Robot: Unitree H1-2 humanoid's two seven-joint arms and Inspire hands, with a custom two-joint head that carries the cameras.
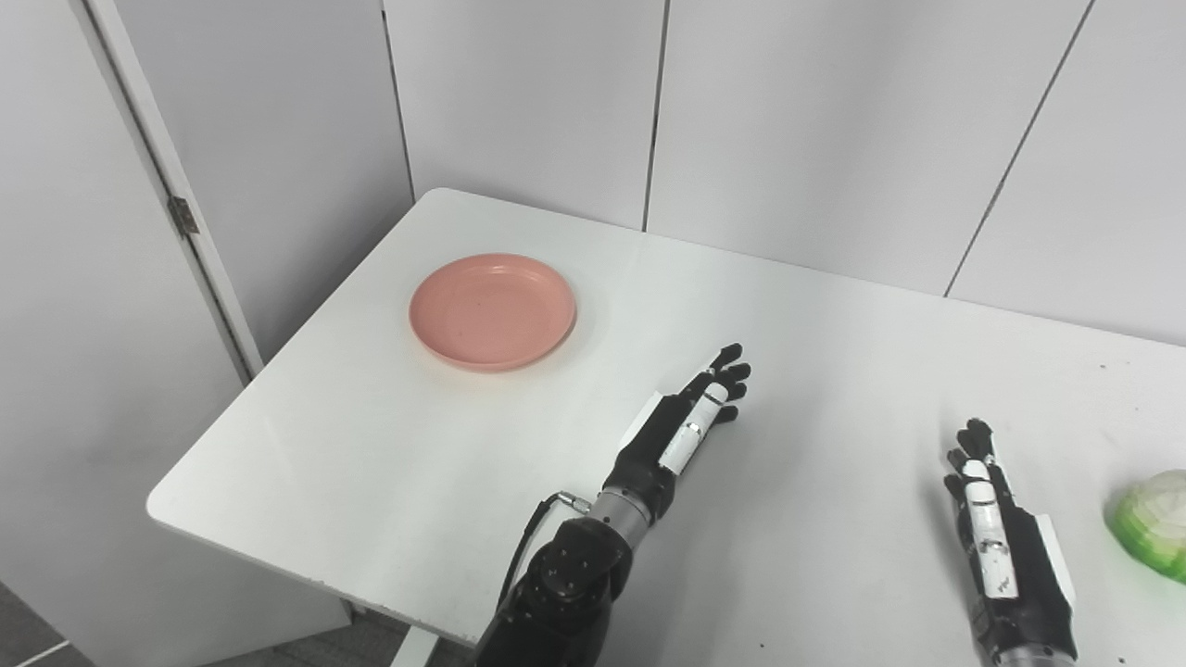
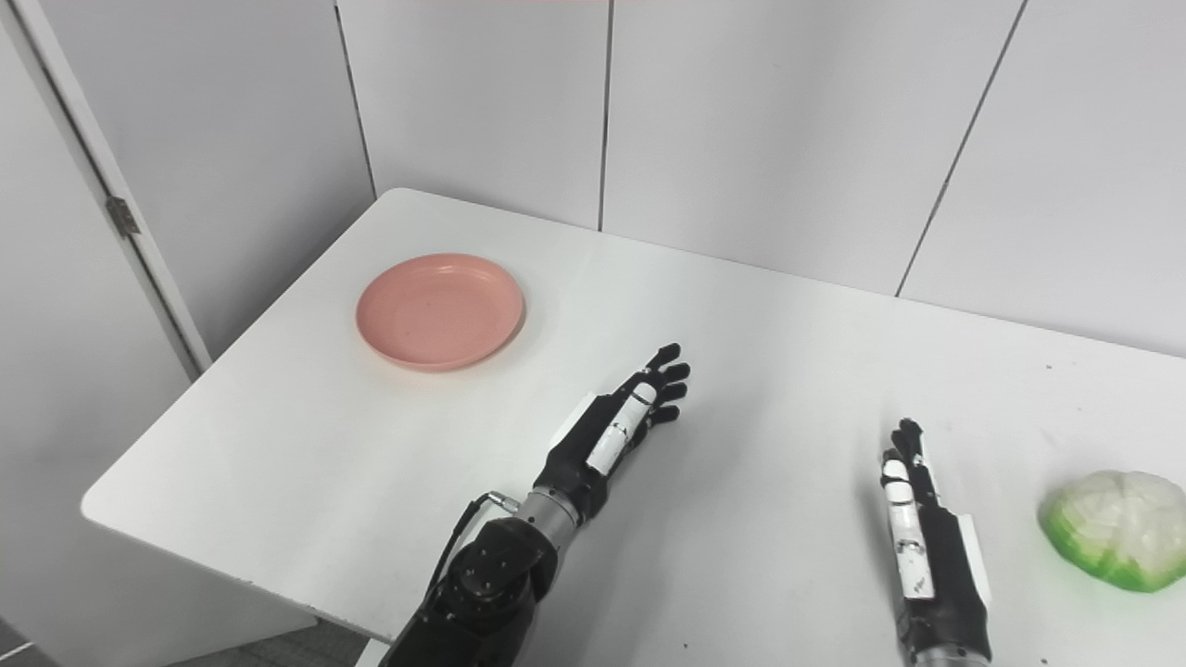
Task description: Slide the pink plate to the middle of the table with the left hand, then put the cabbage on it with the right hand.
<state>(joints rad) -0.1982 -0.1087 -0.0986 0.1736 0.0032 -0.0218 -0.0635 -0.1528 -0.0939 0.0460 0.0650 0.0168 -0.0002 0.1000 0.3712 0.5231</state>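
Note:
The pink plate lies empty near the table's far left corner. My left hand hovers over the table to the right of and nearer than the plate, fingers straight and apart, holding nothing and clear of the plate. The cabbage, pale white with a green rim, rests on the table at the right. My right hand lies open just left of the cabbage, fingers stretched forward, a gap between it and the cabbage.
The white table has its left edge and far left corner close to the plate. Grey wall panels stand right behind the table's far edge. A door with a hinge is at the left.

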